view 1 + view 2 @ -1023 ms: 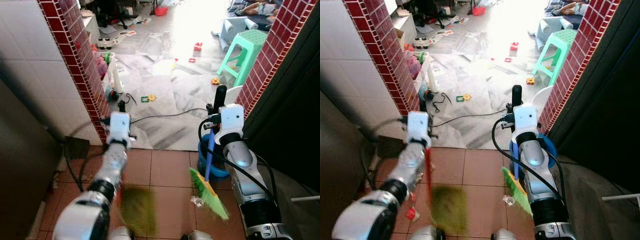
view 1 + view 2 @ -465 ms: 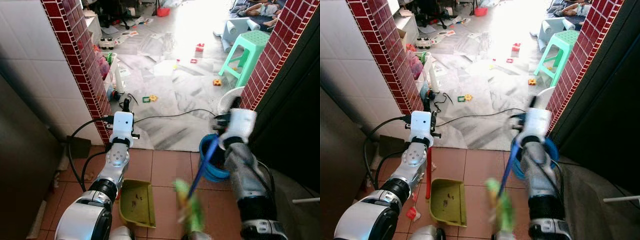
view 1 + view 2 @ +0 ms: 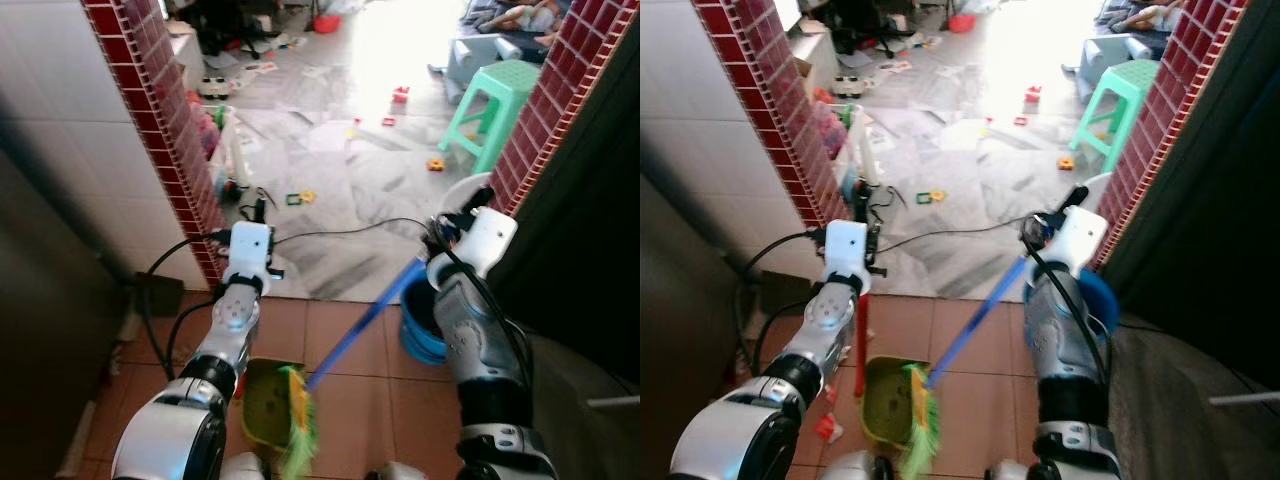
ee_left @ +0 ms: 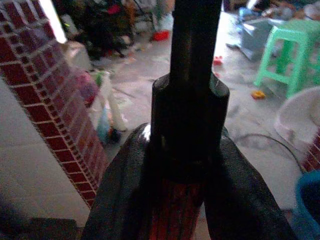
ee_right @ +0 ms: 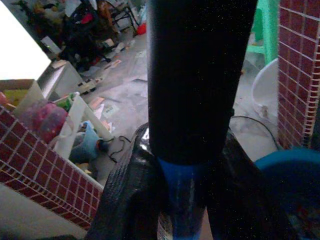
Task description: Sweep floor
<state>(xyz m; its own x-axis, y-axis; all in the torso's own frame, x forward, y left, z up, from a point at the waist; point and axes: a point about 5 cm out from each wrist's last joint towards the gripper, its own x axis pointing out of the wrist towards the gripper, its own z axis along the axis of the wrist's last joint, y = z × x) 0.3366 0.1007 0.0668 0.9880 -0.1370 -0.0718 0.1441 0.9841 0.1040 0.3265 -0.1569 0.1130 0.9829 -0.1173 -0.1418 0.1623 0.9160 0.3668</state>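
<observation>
Green broom (image 3: 917,425) bristles touch dustpan (image 3: 883,402) — blurred.

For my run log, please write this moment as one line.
left tool: shut on dustpan handle | right tool: shut on broom handle | bristles at dustpan mouth | floor: tile

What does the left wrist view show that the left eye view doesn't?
Left wrist view: the left pincer shut on the red dustpan handle, seen close.
Left eye view: the green dustpan on the floor, the broom's green bristles at its mouth, and the right pincer on the blue broomstick.
Both: the green stool, red brick pillar.
</observation>
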